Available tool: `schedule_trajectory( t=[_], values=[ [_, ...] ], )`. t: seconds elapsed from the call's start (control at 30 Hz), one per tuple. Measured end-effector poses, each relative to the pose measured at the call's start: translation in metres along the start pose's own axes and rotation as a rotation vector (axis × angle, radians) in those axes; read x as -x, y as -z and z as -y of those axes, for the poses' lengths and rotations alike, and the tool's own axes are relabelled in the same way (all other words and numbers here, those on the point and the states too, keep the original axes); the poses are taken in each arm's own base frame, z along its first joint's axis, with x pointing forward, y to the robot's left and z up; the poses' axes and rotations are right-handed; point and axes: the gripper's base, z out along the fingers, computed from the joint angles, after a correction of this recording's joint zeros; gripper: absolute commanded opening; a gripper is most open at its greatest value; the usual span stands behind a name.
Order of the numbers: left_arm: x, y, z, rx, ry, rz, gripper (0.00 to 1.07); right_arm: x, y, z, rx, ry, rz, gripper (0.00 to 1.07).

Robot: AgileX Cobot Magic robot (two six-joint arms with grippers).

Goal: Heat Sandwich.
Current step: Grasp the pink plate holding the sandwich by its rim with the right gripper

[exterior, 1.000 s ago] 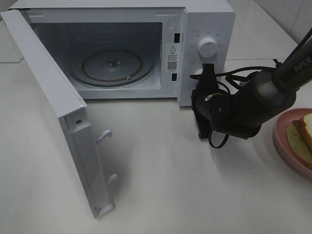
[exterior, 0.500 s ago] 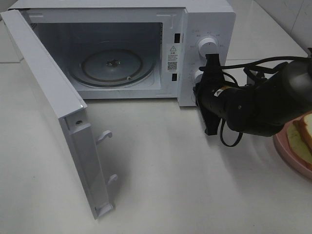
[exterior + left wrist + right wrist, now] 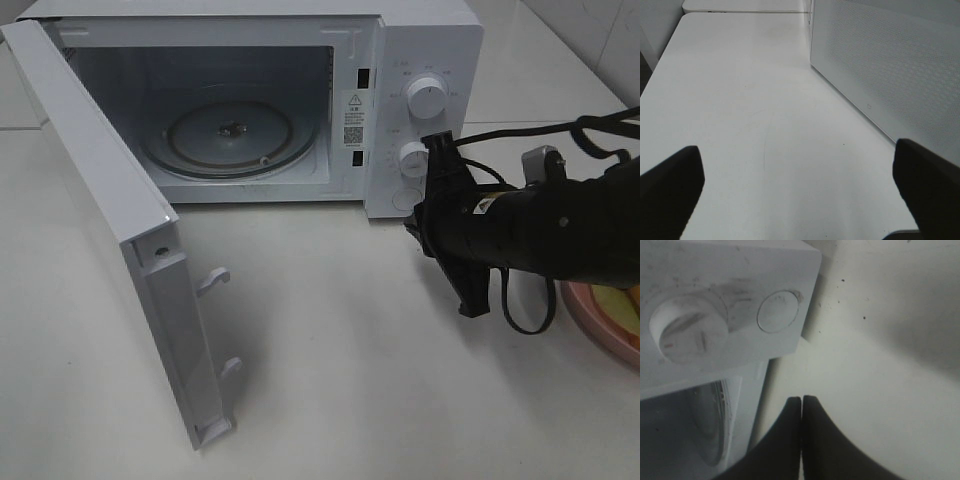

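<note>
while the r gripper [image 3: 801,402] has its jaws pressed together w/ nothing between, the microwave [image 3: 425,40] lower knob [image 3: 682,332] and round button [image 3: 778,311] sit just ahead of the tips. sandwich [image 3: 624,303] lies behind those jaws on the pink plate [image 3: 598,335], mostly hidden by the arm. l gripper [image 3: 795,167] jaws spread wide, only bare table [image 3: 740,100] between them.

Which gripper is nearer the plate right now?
Right. The right gripper sits between plate and microwave, close to the microwave. The left gripper is beside the open door, to the left of it.
</note>
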Motion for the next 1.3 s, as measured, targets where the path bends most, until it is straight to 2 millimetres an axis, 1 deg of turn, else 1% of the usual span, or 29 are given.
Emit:
schedule_trajectory(
  t=[0.07, 0.13, 0.2, 0.23, 0.27, 0.33, 0.37, 0.4, 0.43, 0.47, 0.5, 0.53, 0.57, 0.63, 0.67, 0.7, 0.73, 0.8, 0.83, 0.93, 0.97, 1.0, 1.07, 1.1, 1.13, 1.17, 1.23, 1.27, 1.3],
  values=[
    [0.000, 0.000, 0.000, 0.000, 0.000, 0.000, 0.98, -0.001, 0.003, 0.000, -0.014, 0.033, -0.013, 0.05],
    [0.000, 0.000, 0.000, 0.000, 0.000, 0.000, 0.98, -0.003, 0.011, -0.001, -0.054, 0.152, -0.057, 0.06],
    [0.000, 0.000, 0.000, 0.000, 0.000, 0.000, 0.98, -0.004, 0.014, -0.003, -0.057, 0.187, -0.067, 0.06],
    [0.000, 0.000, 0.000, 0.000, 0.000, 0.000, 0.98, -0.004, 0.016, -0.002, -0.069, 0.238, -0.081, 0.06],
    [0.000, 0.000, 0.000, 0.000, 0.000, 0.000, 0.98, -0.006, 0.022, -0.003, -0.082, 0.350, -0.112, 0.06],
    [0.000, 0.000, 0.000, 0.000, 0.000, 0.000, 0.98, -0.008, 0.028, -0.004, -0.099, 0.503, -0.156, 0.07],
    [0.000, 0.000, 0.000, 0.000, 0.000, 0.000, 0.98, -0.008, 0.028, -0.004, -0.099, 0.503, -0.156, 0.07],
    [0.000, 0.000, 0.000, 0.000, 0.000, 0.000, 0.98, -0.009, 0.033, -0.004, -0.104, 0.586, -0.182, 0.07],
    [0.000, 0.000, 0.000, 0.000, 0.000, 0.000, 0.98, -0.010, 0.040, -0.004, -0.115, 0.741, -0.236, 0.08],
    [0.000, 0.000, 0.000, 0.000, 0.000, 0.000, 0.98, -0.012, 0.044, -0.003, -0.119, 0.826, -0.269, 0.08],
    [0.000, 0.000, 0.000, 0.000, 0.000, 0.000, 0.98, -0.012, 0.044, -0.003, -0.119, 0.826, -0.269, 0.08],
    [0.000, 0.000, 0.000, 0.000, 0.000, 0.000, 0.98, -0.013, 0.049, -0.003, -0.121, 0.908, -0.303, 0.08],
    [0.000, 0.000, 0.000, 0.000, 0.000, 0.000, 0.98, -0.014, 0.056, -0.002, -0.121, 1.045, -0.365, 0.09],
    [0.000, 0.000, 0.000, 0.000, 0.000, 0.000, 0.98, -0.016, 0.064, -0.001, -0.112, 1.182, -0.426, 0.10],
    [0.000, 0.000, 0.000, 0.000, 0.000, 0.000, 0.98, -0.016, 0.064, -0.001, -0.112, 1.182, -0.426, 0.10],
    [0.000, 0.000, 0.000, 0.000, 0.000, 0.000, 0.98, -0.017, 0.072, 0.001, -0.112, 1.284, -0.484, 0.12],
    [0.000, 0.000, 0.000, 0.000, 0.000, 0.000, 0.98, -0.017, 0.076, 0.001, -0.113, 1.325, -0.508, 0.14],
    [0.000, 0.000, 0.000, 0.000, 0.000, 0.000, 0.98, -0.017, 0.079, 0.001, -0.113, 1.353, -0.521, 0.15],
    [0.000, 0.000, 0.000, 0.000, 0.000, 0.000, 0.98, -0.016, 0.082, 0.002, -0.115, 1.382, -0.536, 0.18],
    [0.000, 0.000, 0.000, 0.000, 0.000, 0.000, 0.98, -0.014, 0.092, 0.004, -0.149, 1.434, -0.578, 0.34],
    [0.000, 0.000, 0.000, 0.000, 0.000, 0.000, 0.98, -0.014, 0.092, 0.004, -0.149, 1.434, -0.578, 0.34],
    [0.000, 0.000, 0.000, 0.000, 0.000, 0.000, 0.98, -0.013, 0.096, 0.003, -0.177, 1.447, -0.598, 0.48],
    [0.000, 0.000, 0.000, 0.000, 0.000, 0.000, 0.98, -0.011, 0.098, 0.001, -0.212, 1.465, -0.619, 0.61],
    [0.000, 0.000, 0.000, 0.000, 0.000, 0.000, 0.98, -0.011, 0.098, 0.001, -0.212, 1.465, -0.619, 0.61],
    [0.000, 0.000, 0.000, 0.000, 0.000, 0.000, 0.98, -0.007, 0.100, -0.002, -0.245, 1.473, -0.634, 0.75],
    [0.000, 0.000, 0.000, 0.000, 0.000, 0.000, 0.98, -0.004, 0.101, -0.004, -0.264, 1.466, -0.639, 0.82],
    [0.000, 0.000, 0.000, 0.000, 0.000, 0.000, 0.98, 0.005, 0.102, -0.009, -0.301, 1.452, -0.633, 0.93],
    [0.000, 0.000, 0.000, 0.000, 0.000, 0.000, 0.98, 0.005, 0.102, -0.009, -0.301, 1.452, -0.633, 0.93],
    [0.000, 0.000, 0.000, 0.000, 0.000, 0.000, 0.98, 0.014, 0.103, -0.014, -0.328, 1.456, -0.620, 0.97]
  ],
)
